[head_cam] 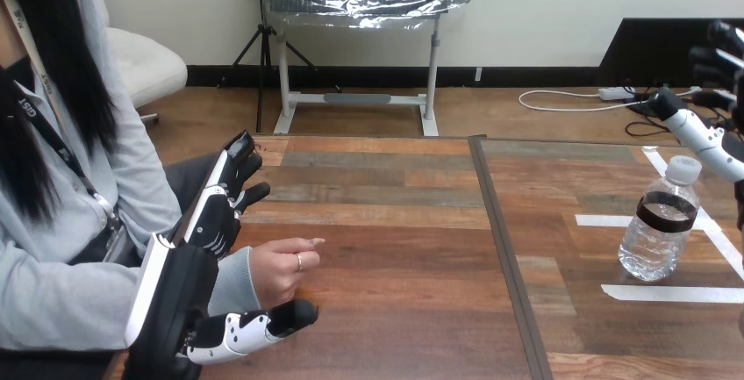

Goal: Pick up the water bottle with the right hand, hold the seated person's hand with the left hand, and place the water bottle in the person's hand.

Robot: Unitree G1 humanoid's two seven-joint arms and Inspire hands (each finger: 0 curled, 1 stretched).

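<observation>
Left hand [206, 231], spread wide, flanks the person's hand [281, 273]; right hand [702, 134] hovers open beside the clear ribbed plastic water bottle [654, 231].

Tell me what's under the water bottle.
The water bottle stands upright on the wooden table, between strips of white tape. Its base covers the spot beneath, so any mark there is hidden.
</observation>
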